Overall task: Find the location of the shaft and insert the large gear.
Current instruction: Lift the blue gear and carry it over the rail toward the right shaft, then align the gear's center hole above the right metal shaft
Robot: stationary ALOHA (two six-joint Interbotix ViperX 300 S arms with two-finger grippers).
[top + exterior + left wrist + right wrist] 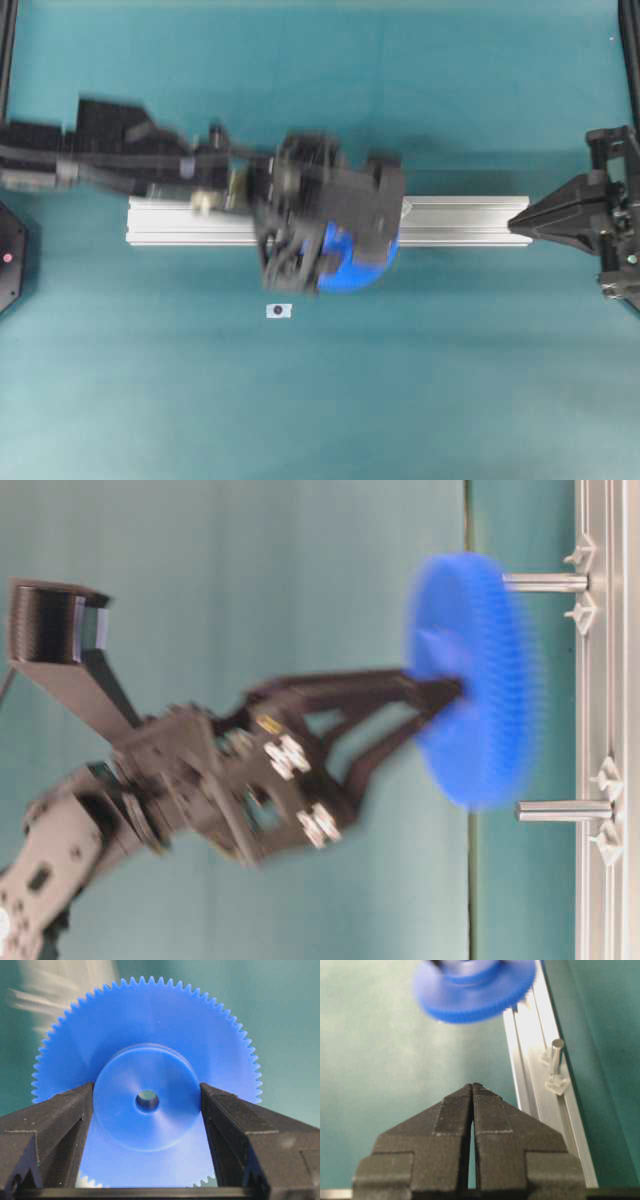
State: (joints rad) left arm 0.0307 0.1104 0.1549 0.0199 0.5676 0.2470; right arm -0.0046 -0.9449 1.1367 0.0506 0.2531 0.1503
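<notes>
Left pincer [146, 1105] gripped the gear [147, 1080] by its raised round hub, one black finger [60, 1130] pressed on each side, small centre hole showing between them. Gear was bright blue plastic with a fine-toothed rim, smooth face, dished hub. Behind it only a pale blur and green bench [290, 1020].

Table-level view gave what the wrist view could not: the gear [475, 680], blurred, was held face-on to the rail [598, 720], clear of it and between two slim grey metal pins standing out from the rail. Which of the two was the shaft could not be settled from this view. One pin [545, 581] had its tip at the gear's edge; whether touching could not be told. The other [562, 809] lay near the opposite edge. Small clear diamond-shaped blocks flanked each pin base. The gear was not on either pin.

Overhead, the left arm [330, 215] covered most of the gear [345, 265]; blue showed over the near edge of the ribbed aluminium rail [460, 222]. A small white tag [279, 311] with a dark dot lay on the bench [320, 400] just beside the gear's edge.

Right pincer [472, 1091] was closed on nothing, ribbed black tips together. It hung over the bench beside the rail [540, 1070], well apart from the gear [475, 990]. A pin [556, 1057] with a clear block stood on the rail between them.
</notes>
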